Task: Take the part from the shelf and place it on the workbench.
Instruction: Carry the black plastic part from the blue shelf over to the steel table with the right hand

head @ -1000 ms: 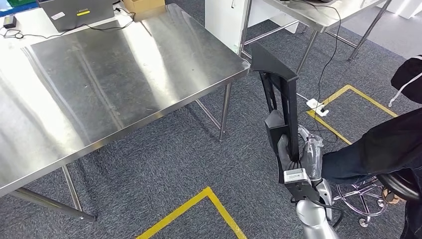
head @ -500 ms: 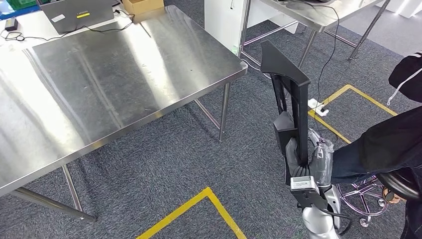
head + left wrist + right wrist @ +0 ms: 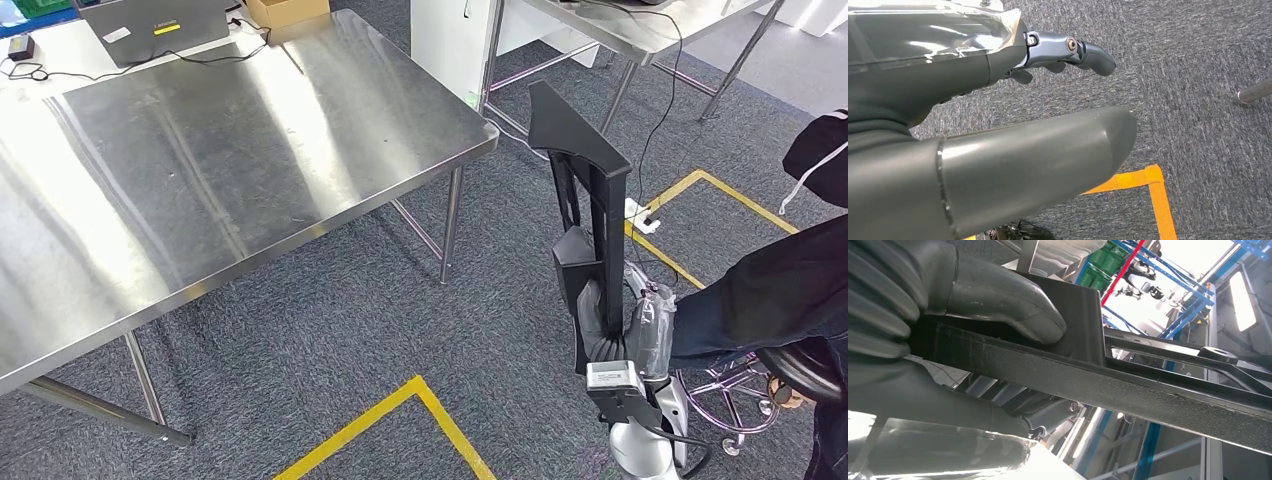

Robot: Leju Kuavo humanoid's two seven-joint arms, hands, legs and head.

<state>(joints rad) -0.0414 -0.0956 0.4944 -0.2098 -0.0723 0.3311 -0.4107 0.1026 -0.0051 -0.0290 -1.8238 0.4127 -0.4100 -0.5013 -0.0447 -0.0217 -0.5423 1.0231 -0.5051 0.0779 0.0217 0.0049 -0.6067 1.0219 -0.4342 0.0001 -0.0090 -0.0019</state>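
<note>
Workshop, steel workbench (image 3: 250, 150), floor tape (image 3: 400, 410), blue racking (image 3: 1193, 305)

- you have one black part (image 3: 585, 190), long and framed, gripped by the right hand (image 3: 612, 325).
- you can see two hands: that right one, and the left hand (image 3: 998, 125), holding nothing.
- two steel surfaces: the big surface (image 3: 200, 150) close by, and a second surface (image 3: 640, 25) further back.
- one cardboard box (image 3: 287, 10).
- one white power strip (image 3: 640, 212) on the floor.
- one person (image 3: 790, 290) beside you.
</note>
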